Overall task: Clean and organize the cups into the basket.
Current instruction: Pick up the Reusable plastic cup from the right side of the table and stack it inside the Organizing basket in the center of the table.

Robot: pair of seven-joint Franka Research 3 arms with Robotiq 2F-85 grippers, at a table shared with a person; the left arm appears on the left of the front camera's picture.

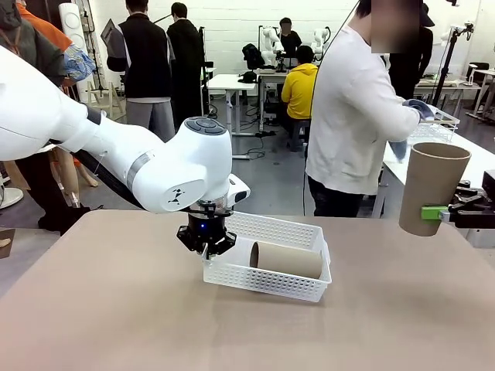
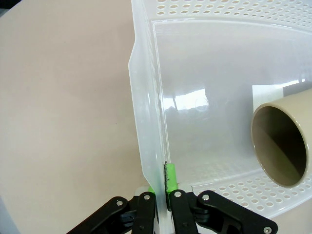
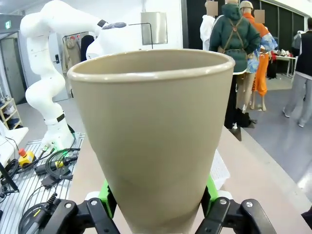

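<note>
Tan tabletop (image 1: pixel 116 325): left end effector (image 1: pixel 207 247) pinches white perforated basket (image 1: pixel 267 281), right end effector (image 1: pixel 435 212) grips brown cup (image 1: pixel 433 182).

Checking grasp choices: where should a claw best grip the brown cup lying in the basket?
Likely across the middle of the cup, from above: it lies on its side, and the basket walls block a sideways approach.

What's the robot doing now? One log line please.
left gripper: shut on basket wall | right gripper: holds brown cup aloft | inside basket: another cup lying
</note>
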